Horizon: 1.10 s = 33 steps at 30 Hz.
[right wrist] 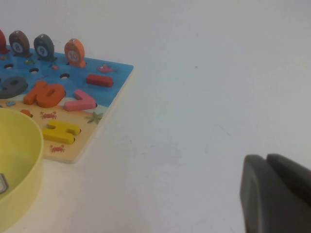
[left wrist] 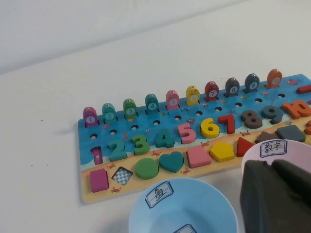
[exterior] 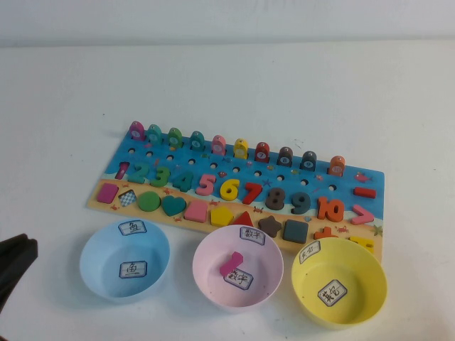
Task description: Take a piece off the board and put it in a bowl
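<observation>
The magenta-pink digit "1" piece [exterior: 231,263] lies inside the pale pink bowl [exterior: 213,280], against its lower white label. The blue and sandy board [exterior: 370,192] lies behind the three bowls; its "1" slot [exterior: 122,170] is empty beside the teal "2". My left gripper [exterior: 15,261] is shut and empty at the table's front left, apart from the bowls. In the left wrist view its shut fingers [left wrist: 272,164] hide part of the pink bowl [left wrist: 296,153]. My right gripper [right wrist: 268,157] is shut and empty over bare table, right of the board [right wrist: 73,145].
A light blue bowl [exterior: 92,273] stands left of the pink one and a yellow bowl [exterior: 370,291] right of it, both in front of the board. A row of fish pegs [exterior: 219,144] lines the board's far edge. White table lies all round.
</observation>
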Motion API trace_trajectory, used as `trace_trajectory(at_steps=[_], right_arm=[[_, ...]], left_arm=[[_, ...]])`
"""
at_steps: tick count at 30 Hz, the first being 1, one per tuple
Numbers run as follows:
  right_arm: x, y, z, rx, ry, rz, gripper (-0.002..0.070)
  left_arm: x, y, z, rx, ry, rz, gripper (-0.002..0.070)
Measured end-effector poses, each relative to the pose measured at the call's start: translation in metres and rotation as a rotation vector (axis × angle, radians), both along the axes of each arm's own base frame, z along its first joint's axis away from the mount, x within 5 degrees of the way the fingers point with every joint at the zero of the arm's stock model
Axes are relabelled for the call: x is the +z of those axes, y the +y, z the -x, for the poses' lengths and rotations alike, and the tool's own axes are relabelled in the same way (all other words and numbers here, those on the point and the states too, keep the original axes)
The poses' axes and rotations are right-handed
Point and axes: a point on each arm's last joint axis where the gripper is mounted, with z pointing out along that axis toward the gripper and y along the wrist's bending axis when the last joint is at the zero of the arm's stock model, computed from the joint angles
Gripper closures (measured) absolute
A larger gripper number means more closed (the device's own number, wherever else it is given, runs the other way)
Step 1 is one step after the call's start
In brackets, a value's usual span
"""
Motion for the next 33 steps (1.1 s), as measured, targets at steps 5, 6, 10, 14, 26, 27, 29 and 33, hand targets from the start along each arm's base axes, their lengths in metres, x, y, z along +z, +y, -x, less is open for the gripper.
trace_trajectory(at_steps=[5,6,10,14,26,27,29,33], right_arm=[[0.0,0.0,0.0,0.0,0.0,0.0,0.0694],[0.0,0.0,0.0,0.0,0.0,0.0,0.0694],[0.0,0.0,0.0,0.0,0.0,0.0,0.0694],[0.0,0.0,0.0,0.0,0.002,0.0,0.0694],[0.0,0.0,0.0,0.0,0.001,0.0,0.0694],[0.0,0.0,0.0,0.0,0.001,0.0,0.0694],[0.0,0.0,0.0,0.0,0.001,0.0,0.0694],[0.0,0.0,0.0,0.0,-0.001,0.0,0.0694]], left_arm=[[0.0,0.0,0.0,0.001,0.001,-0.001,0.0678],[-0.001,0.0,0.0,0.001,0.003,-0.002,0.0678],[-0.005,0.001,0.0,0.013,0.026,-0.022,0.0678],[-0.007,0.002,0.0,0.019,0.042,-0.03,0.0678],[-0.078,0.009,0.003,0.096,-0.095,0.012,0.0678],[-0.085,0.011,0.004,0.119,-0.114,0.024,0.0678],[-0.097,0.015,0.005,0.156,-0.142,0.026,0.0678],[-0.115,0.024,0.009,0.277,-0.173,0.017,0.0679]])
